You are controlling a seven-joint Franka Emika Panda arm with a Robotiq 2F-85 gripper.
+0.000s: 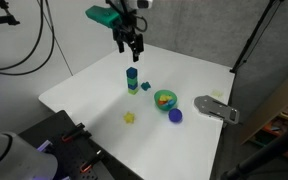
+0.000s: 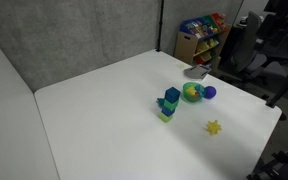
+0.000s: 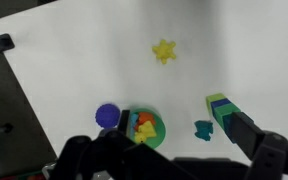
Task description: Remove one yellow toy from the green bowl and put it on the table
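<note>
Since the job turns on one yellow toy, we start there: a pale yellow, star-like toy (image 3: 164,51) lies alone on the bare white worktop (image 1: 189,70), well apart from the green bowl (image 1: 165,105) and touching nothing. Inside the bowl the wrist view shows a small heap of yellow and orange-red pieces (image 3: 144,126), so there are more yellow toys in there. We cannot tell from this moment whether the loose toy is the one asked for. If it is, we judge the task as good as done; if not, a pick from the bowl is not yet begun.

Just beside the bowl sits a dark blue ball (image 3: 107,115), perhaps touching its rim. On the bowl's other side stands a stack of blue and green blocks (image 1: 132,80), with a small teal piece (image 3: 202,128) near its foot. A grey flat device with a handle (image 1: 216,108) lies near the worktop's edge, beyond the bowl from the stack.

The fingers (image 3: 259,150) hang high over the block stack, spread wide and holding nothing. That height keeps them clear of the stack, the tallest thing here. We think any reach into the bowl would call for a narrow, careful descent, because the ball crowds it on one side and the pieces inside are tiny and piled together.
</note>
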